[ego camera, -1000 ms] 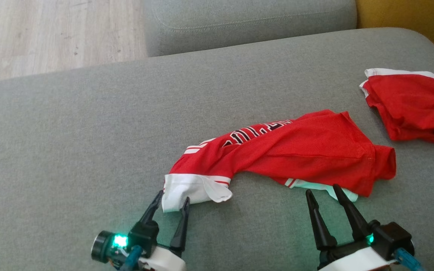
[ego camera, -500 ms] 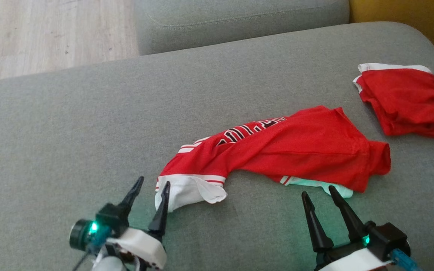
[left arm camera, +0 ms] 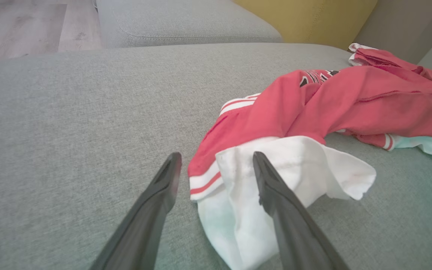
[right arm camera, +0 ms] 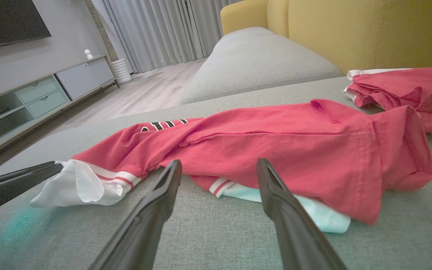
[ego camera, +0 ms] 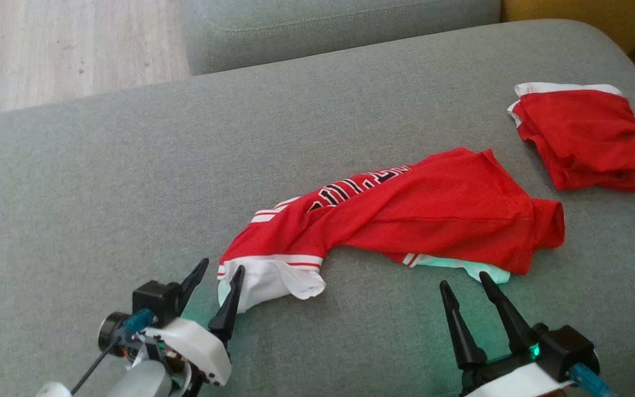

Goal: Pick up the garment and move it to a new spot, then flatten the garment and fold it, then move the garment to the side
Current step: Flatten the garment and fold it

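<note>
Left gripper (ego camera: pixel 221 267) and right gripper (ego camera: pixel 463 280), fingers wide and empty, hover by a crumpled red jersey (ego camera: pixel 433 209) on a grey sofa (ego camera: pixel 102 182).

Left gripper (ego camera: pixel 222 264), right gripper (ego camera: pixel 463 278): fingers (ego camera: pixel 228 303) spread

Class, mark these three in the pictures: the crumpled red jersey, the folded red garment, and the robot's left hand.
crumpled red jersey (ego camera: pixel 439 212): head view, middle of its red body.
folded red garment (ego camera: pixel 585 138): head view, its top red layer.
left hand (ego camera: pixel 222 264): head view, midway between its two fingertips.
</note>
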Controlling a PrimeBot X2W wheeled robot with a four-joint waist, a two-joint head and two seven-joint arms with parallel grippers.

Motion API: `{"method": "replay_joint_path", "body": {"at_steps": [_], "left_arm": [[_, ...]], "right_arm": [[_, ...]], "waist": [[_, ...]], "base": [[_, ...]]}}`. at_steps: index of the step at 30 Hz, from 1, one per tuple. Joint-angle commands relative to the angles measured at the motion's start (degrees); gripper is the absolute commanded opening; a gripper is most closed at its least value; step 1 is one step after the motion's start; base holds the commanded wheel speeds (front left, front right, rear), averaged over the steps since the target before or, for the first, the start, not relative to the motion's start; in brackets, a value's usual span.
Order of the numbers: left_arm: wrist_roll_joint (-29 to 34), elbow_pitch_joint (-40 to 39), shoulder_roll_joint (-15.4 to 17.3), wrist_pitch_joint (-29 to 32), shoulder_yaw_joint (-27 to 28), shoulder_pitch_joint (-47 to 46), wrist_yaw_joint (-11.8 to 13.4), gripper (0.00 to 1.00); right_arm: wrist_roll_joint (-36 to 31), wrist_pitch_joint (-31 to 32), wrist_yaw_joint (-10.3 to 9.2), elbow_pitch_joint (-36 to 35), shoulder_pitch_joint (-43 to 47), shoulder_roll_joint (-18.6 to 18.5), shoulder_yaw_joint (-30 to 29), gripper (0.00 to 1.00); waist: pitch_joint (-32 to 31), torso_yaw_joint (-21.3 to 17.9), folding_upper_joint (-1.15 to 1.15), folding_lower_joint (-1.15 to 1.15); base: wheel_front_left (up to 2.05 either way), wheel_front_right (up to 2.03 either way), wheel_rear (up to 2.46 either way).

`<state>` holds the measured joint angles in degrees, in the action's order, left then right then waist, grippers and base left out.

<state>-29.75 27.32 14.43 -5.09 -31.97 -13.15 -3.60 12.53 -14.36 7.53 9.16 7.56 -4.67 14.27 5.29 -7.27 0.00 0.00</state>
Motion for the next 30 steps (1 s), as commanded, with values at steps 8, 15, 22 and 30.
{"method": "replay_joint_path", "body": {"at_steps": [8, 15, 22, 30], "left_arm": [[-0.18, 0.80, 0.84, -0.37, -0.26, -4.01, -1.60, 0.49], [-0.83, 1.27, 0.68, -0.24, -1.78, -4.15, -2.47, 0.00], [0.89, -1.70, 2.33, -4.80, -1.22, -3.57, -0.65, 0.00], [3.57, -7.17, 6.41, -8.33, 1.47, -2.87, 3.13, 0.00]], "right_arm": [[0.04, -0.63, -0.04, -1.58, -2.46, -0.91, 1.17, 1.00], [-0.06, -0.63, -0.04, -1.66, -2.40, -0.82, 0.95, 1.00], [-0.17, -0.63, -0.04, -1.55, -2.09, -0.72, 0.59, 1.00], [-0.66, -0.63, -0.04, -0.93, -1.73, -0.62, -0.40, 1.00]], "waist": [[0.34, -0.33, 0.00, 0.00], [0.34, -0.42, 0.00, 0.00], [-0.06, -0.25, 0.00, 0.00], [-0.18, 0.45, 0.00, 0.00]], "base": [[0.00, 0.00, 0.00], [0.00, 0.00, 0.00], [0.00, 0.00, 0.00], [0.00, 0.00, 0.00]]}}
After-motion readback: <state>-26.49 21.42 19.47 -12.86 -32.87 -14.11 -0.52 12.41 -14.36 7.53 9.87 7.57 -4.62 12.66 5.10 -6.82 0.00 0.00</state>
